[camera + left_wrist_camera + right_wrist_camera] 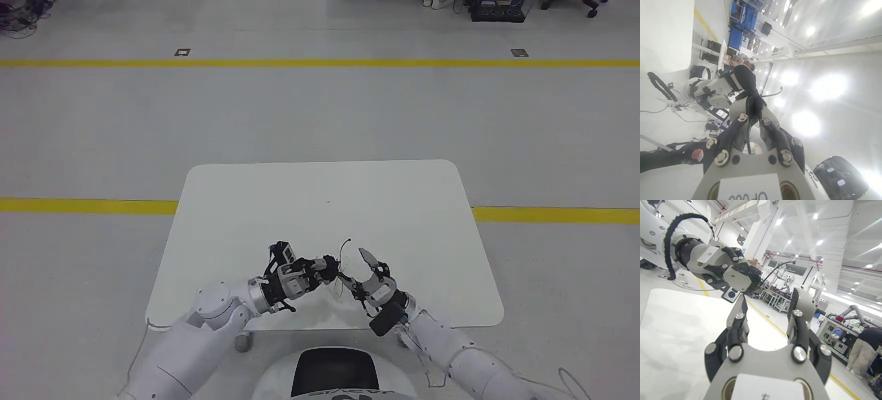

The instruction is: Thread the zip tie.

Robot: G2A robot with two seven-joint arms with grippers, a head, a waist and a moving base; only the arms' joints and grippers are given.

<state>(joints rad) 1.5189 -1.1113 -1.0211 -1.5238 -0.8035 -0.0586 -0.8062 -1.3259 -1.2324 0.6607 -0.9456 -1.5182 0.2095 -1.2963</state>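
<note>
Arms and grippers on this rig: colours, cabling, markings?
The left arm and right arm have smooth white shells. The left gripper and right gripper match: grey bodies, black linkages, silver pins, black ribbed finger pads. A black braided cable loops at the left wrist, and each base carries a white label.

I saw both grippers over the 6 o'clock edge of the white rounded table [320, 200]. The left gripper [328, 268] sat at 9 o'clock of the right gripper [368, 262], near it. The thin black plastic zip tie [343, 250] rose between them, held in the left one.
</note>
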